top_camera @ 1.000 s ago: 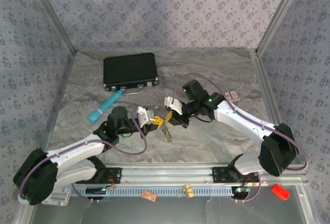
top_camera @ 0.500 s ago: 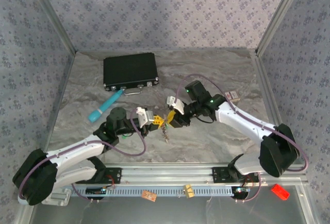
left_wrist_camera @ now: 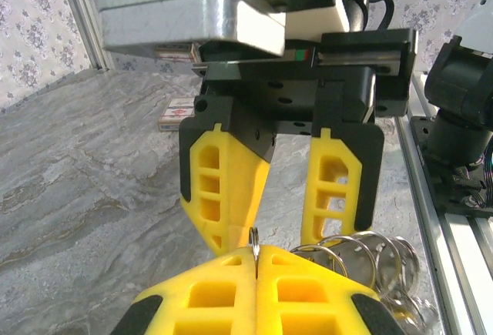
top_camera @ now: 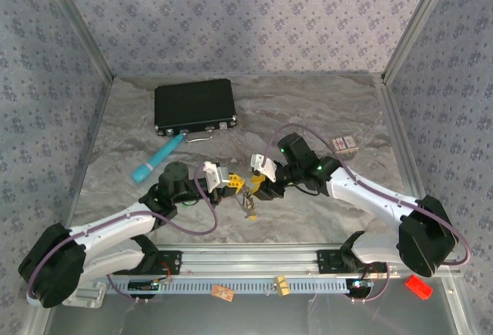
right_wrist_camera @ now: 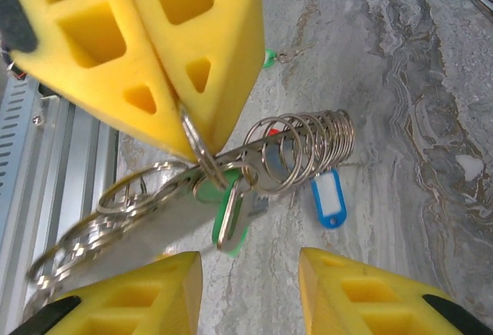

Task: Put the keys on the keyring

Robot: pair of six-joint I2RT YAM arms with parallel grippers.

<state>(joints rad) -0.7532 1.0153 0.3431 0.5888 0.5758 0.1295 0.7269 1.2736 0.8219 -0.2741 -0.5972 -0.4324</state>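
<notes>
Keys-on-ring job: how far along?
Done: one green key looks threaded on the keyring.
In hand: left gripper shut on that ring, right gripper open, facing it.
Left: a blue key and a second green key lie loose on the table.

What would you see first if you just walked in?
Mid-table, the yellow-fingered left end effector pinches a bunch of silvery metal rings, with a green-headed key dangling among them. The right end effector gapes open just opposite. A small blue plastic tag lies on the grey marbled table nearby.
</notes>
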